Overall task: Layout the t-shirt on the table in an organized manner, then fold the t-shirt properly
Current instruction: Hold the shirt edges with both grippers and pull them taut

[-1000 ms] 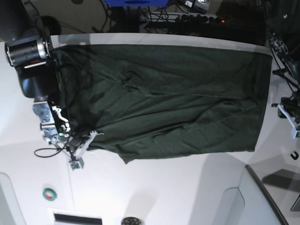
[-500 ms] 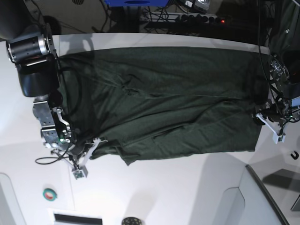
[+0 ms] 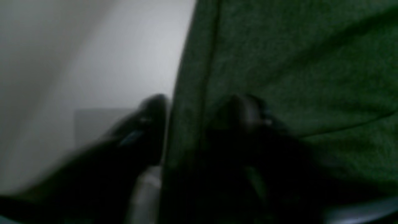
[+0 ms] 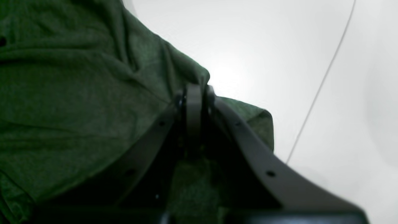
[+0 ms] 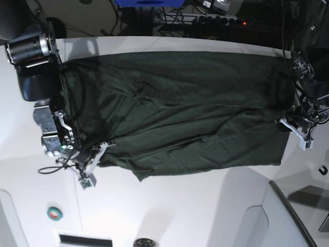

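The dark green t-shirt (image 5: 185,113) lies spread wide across the white table (image 5: 180,206), wrinkled along its near edge. At its near left corner, my right gripper (image 5: 91,159) is shut on the cloth. The right wrist view shows this gripper (image 4: 196,90) with its jaws pinched on a fold of the t-shirt (image 4: 77,93). My left gripper (image 5: 297,128) is at the shirt's right hem. In the blurred left wrist view, this gripper (image 3: 197,109) straddles the hem of the t-shirt (image 3: 295,62), with its fingertips (image 3: 152,109) still apart.
A green and red button (image 5: 54,212) sits near the front left, with a thin cable (image 5: 49,167) beside the right arm. A dark-edged panel (image 5: 293,216) rises at the front right. A thin dark seam line (image 4: 320,84) crosses the tabletop. A power strip (image 5: 221,19) lies behind the table.
My left gripper came in from the table's right edge onto the shirt's right hem, opening wide and then narrowing. My right gripper kept its hold on the corner and shifted slightly.
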{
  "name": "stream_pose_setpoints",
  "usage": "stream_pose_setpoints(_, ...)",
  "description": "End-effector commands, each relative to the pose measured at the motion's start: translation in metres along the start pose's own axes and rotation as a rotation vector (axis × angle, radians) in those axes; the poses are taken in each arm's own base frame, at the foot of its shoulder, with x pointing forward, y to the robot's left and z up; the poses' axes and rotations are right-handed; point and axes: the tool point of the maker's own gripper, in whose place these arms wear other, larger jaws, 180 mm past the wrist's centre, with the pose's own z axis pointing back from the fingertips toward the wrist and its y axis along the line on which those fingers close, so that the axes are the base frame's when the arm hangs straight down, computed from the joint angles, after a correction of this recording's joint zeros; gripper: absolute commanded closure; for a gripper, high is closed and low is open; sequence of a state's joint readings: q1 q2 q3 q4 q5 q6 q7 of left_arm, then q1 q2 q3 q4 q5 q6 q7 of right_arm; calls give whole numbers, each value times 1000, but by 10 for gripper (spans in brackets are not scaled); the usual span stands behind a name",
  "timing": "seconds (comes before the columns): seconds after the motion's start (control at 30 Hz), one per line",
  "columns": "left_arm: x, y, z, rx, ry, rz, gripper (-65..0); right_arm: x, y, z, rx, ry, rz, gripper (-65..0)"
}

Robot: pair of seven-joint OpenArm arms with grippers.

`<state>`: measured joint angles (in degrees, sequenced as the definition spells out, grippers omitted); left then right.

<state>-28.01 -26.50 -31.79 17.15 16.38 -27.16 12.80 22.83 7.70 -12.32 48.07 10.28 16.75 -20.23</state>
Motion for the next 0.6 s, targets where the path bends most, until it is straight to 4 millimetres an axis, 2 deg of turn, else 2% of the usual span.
stream_pose_setpoints(0.0,-7,4,1,14,47,-22,-84,30,-6,4,-4,-73,10,-6)
stream_pose_setpoints(0.03,-5,4,1,14,44,-21,0,30,-6,4,-4,-73,10,-6)
stream_pose_setpoints(0.17,4,6,2,20,25,-26,0,31,-13,6,-17,-81,-16,-6)
stream_pose_setpoints(0.27,27,11,8,47,-31,-57,0,31,-26,9,-39,-92,-65,-6)
stream_pose_setpoints(0.37,46,5,11,50,-65,-82,0,28,-28,10,-43,-90,-78,-6)
stream_pose_setpoints(0.4,49,6,13,59,-63,-90,0,27,-28,10,-43,-89,-80,-6)
stream_pose_setpoints(0.47,54,-6,11,46,-66,-98,0,27,-28,10,-43,-89,-80,-6)
stream_pose_setpoints(0.57,54,-10,16,62,-92,-136,0,25,-28,9,-43,-86,-81,-6)
